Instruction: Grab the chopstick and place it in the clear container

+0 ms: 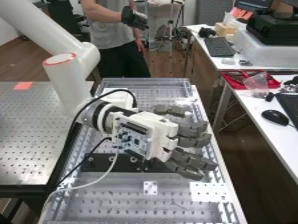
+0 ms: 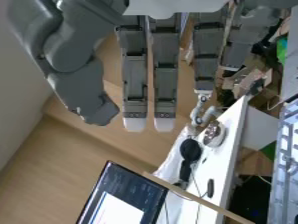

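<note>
On the near part of the perforated bench [image 1: 120, 202], a small white plate with dark dots [image 1: 151, 188] and a wider white plate [image 1: 209, 192] are lying. Farther along the bench is a black plate [image 1: 100, 162]. The hand [image 1: 186, 131] is above the bench, released, with its fingers straight. In the wrist view, a thin wood-coloured strip [image 2: 199, 198] slants toward the bench; I cannot tell if it is the chopstick. Beyond the bench's right side are a black mouse [image 1: 275, 117], then a red tray [image 1: 234, 80] and, farther, a keyboard [image 1: 219, 47].
</note>
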Robot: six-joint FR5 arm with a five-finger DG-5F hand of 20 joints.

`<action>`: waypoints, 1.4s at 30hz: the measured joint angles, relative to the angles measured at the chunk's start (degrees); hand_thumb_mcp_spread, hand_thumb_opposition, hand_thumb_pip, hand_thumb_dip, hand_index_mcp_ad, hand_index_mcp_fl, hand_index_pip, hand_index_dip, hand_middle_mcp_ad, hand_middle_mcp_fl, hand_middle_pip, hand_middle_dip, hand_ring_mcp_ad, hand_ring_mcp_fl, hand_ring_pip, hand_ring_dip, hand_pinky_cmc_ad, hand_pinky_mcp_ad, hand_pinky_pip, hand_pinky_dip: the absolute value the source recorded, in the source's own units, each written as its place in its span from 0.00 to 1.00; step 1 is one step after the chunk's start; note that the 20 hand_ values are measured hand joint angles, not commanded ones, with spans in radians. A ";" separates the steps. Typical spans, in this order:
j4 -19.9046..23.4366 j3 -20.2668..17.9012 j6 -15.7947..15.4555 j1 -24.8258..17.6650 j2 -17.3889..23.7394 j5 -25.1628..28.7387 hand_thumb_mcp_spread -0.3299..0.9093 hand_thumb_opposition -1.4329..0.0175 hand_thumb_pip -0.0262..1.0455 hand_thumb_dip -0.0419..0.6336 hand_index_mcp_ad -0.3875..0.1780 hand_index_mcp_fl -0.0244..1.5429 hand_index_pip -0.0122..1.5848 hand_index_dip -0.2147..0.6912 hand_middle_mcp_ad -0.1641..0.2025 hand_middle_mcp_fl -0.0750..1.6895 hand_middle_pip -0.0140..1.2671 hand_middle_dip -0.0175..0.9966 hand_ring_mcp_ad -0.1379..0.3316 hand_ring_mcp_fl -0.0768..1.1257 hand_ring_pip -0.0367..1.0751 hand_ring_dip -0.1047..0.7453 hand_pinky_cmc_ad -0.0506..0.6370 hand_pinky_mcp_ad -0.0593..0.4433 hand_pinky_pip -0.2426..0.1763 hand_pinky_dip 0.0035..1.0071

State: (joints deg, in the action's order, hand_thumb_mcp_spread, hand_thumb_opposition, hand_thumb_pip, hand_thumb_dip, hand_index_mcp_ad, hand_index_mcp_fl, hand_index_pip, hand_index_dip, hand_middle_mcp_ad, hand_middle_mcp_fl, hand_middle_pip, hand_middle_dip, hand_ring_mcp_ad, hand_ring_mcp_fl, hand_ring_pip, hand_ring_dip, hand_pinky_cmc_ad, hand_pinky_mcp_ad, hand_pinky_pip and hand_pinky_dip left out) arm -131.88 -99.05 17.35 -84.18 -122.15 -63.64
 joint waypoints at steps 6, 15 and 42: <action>-1.40 1.52 2.33 -0.11 -1.33 0.72 0.58 0.46 0.81 0.49 0.75 0.20 0.81 0.26 0.79 0.35 0.51 0.53 0.73 0.38 0.12 0.49 0.36 0.60 0.46 0.36; -3.22 3.56 5.25 -0.23 -3.06 0.52 0.62 0.45 0.79 0.49 0.75 0.14 0.84 0.25 0.73 0.35 0.58 0.57 0.64 0.46 0.11 0.57 0.37 0.61 0.56 0.31; -6.58 7.26 3.08 -0.41 -5.57 -1.32 0.71 0.40 0.78 0.59 0.71 0.02 0.92 0.36 0.69 0.19 0.63 0.68 0.62 0.40 0.10 0.65 0.49 0.43 0.70 0.18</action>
State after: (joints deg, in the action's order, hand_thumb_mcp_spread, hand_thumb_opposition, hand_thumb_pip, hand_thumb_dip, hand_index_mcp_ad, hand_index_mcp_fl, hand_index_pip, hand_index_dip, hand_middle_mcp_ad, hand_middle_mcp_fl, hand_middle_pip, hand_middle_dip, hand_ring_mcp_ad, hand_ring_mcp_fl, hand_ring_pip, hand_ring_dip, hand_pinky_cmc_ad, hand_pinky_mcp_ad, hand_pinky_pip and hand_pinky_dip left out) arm -138.47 -91.80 20.43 -84.59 -127.72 -64.96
